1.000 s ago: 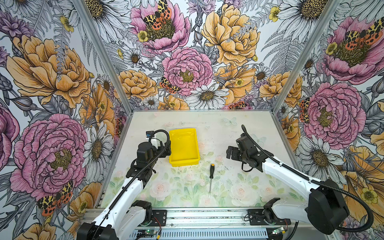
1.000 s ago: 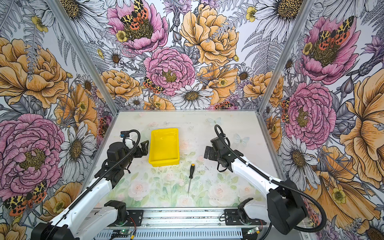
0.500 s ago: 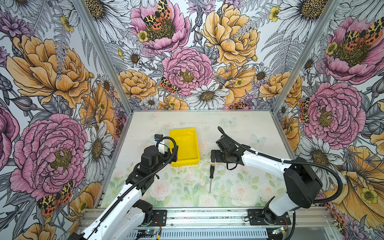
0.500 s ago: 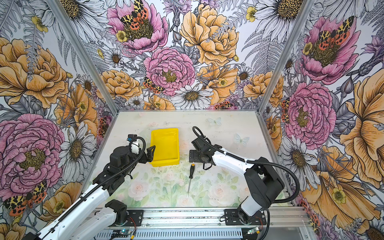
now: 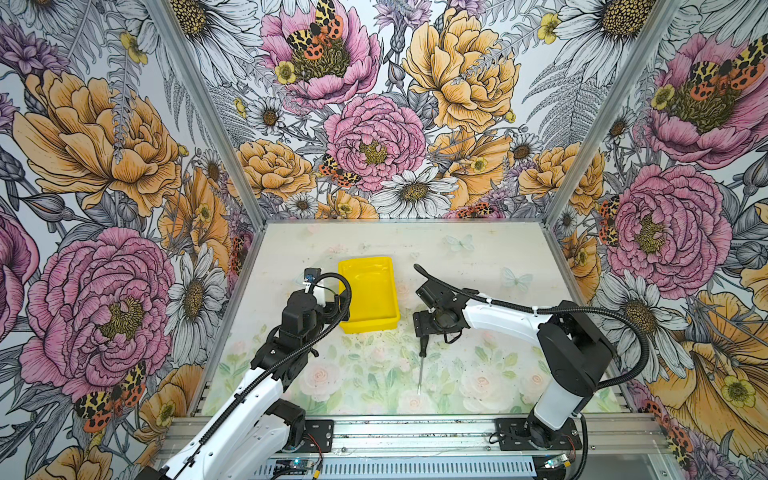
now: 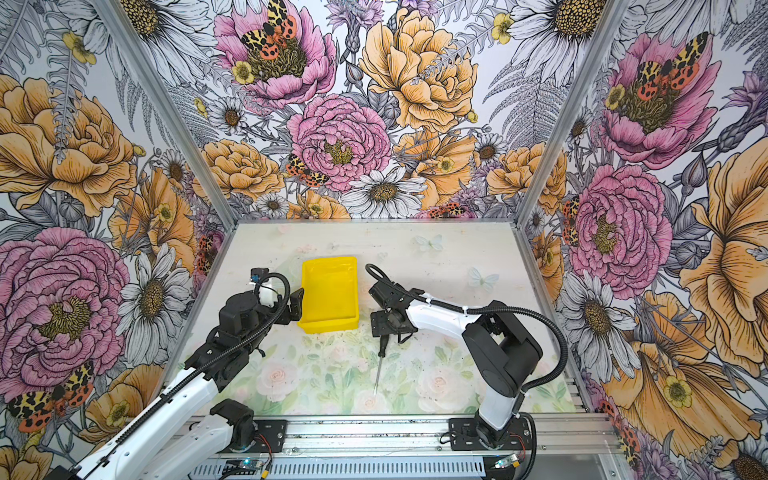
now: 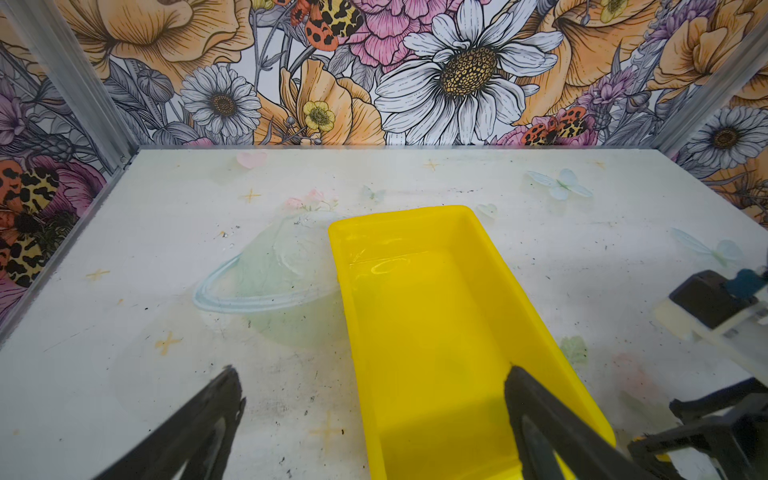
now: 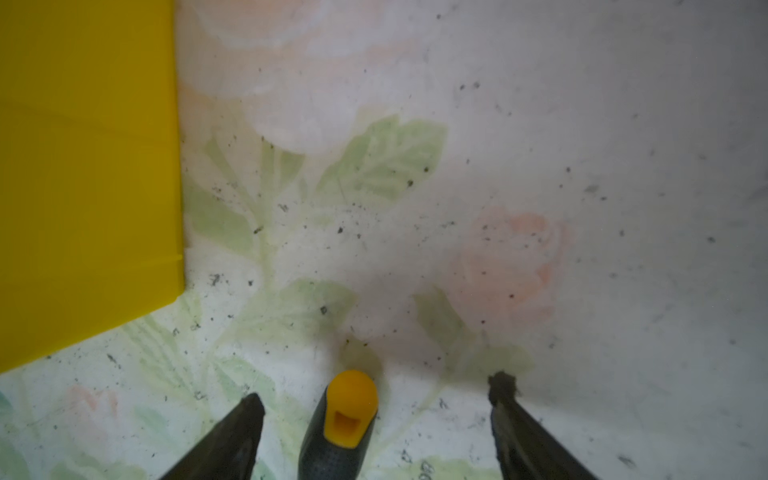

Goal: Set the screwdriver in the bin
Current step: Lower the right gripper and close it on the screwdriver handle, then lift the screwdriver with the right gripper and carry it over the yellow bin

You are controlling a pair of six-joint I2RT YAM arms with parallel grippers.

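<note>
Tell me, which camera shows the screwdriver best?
A top view: the screwdriver lies on the table with shaft and lower handle in sight, its butt hidden under the right gripper. The right wrist view shows only the orange butt between open jaws. The left wrist view misses it.

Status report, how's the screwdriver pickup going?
Right claw open, straddling screwdriver handle on the table. Left claw open over bin edge. Bin empty, nothing blocking.
</note>
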